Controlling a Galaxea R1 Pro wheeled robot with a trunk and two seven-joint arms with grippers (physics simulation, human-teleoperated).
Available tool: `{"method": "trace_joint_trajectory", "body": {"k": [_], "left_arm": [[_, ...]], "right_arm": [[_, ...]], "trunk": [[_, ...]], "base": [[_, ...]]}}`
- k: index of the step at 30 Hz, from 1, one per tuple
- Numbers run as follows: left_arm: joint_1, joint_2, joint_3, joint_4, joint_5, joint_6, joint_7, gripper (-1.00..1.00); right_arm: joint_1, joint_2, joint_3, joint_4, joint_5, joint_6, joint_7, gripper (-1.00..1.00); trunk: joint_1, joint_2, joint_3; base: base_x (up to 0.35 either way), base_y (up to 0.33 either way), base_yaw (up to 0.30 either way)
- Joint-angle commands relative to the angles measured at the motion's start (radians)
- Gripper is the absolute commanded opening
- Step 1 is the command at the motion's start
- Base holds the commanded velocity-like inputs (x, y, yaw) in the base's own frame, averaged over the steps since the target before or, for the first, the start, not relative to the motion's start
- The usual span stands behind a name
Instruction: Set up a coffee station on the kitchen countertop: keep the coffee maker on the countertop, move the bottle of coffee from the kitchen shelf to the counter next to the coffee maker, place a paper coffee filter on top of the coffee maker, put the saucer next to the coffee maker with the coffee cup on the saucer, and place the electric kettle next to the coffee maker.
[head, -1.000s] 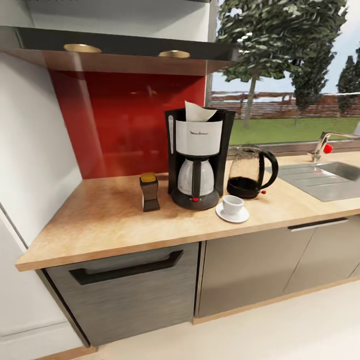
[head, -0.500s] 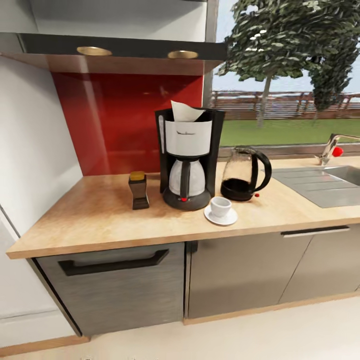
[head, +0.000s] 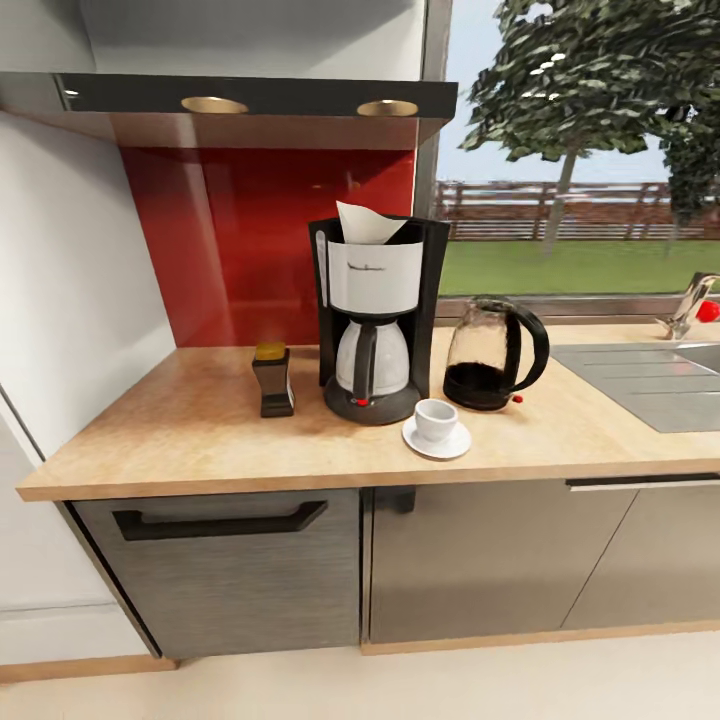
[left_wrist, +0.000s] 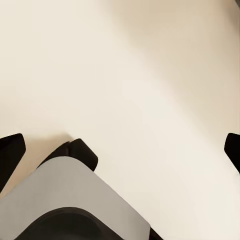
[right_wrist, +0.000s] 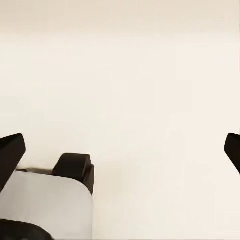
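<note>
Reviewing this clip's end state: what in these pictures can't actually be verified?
- Paper coffee filter: head view; its lower part is sunk into the coffee maker, so its seating is hidden.
- Saucer: the coffee cup covers its middle.
- Tap: cut off by the head view's right edge.
- Bottle of coffee: label too small to read.
- Electric kettle: contents unclear through the glass.

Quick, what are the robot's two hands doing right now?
Left gripper: open, holding nothing, over pale floor.
Right gripper: open, holding nothing, over pale floor.
</note>
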Motion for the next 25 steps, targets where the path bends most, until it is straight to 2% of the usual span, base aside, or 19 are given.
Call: {"method": "trace_joint_trajectory", "body": {"k": [1,3,6,25], "left_arm": [[0.000,0.000,0.003,-0.001,0.006,0.001,-0.005,1.00],[0.000,0.000,0.003,-0.001,0.006,0.001,-0.005,1.00],[0.000,0.000,0.003,-0.001,0.006,0.001,-0.005,1.00],[0.000,0.000,0.003,-0.001,0.006,0.002,-0.005,1.00]], "right_arm": [[-0.001,0.009,-0.011,0.009,0.005,-0.002,0.001,1.00],[-0.001,0.032,-0.011,0.026,0.005,-0.003,0.001,1.00],[-0.001,0.039,-0.011,0.031,0.003,-0.004,0.001,1.00],[-0.001,0.044,-0.011,0.034,0.003,-0.004,0.001,1.00]], "trunk": [[0.000,0.000,-0.001],[0.000,0.000,-0.001],[0.000,0.000,-0.001],[0.000,0.000,-0.001]], "base": [[0.003,-0.008,0.004],[0.001,-0.004,0.002],[0.001,-0.002,0.001],[0.000,0.000,0.000]]}}
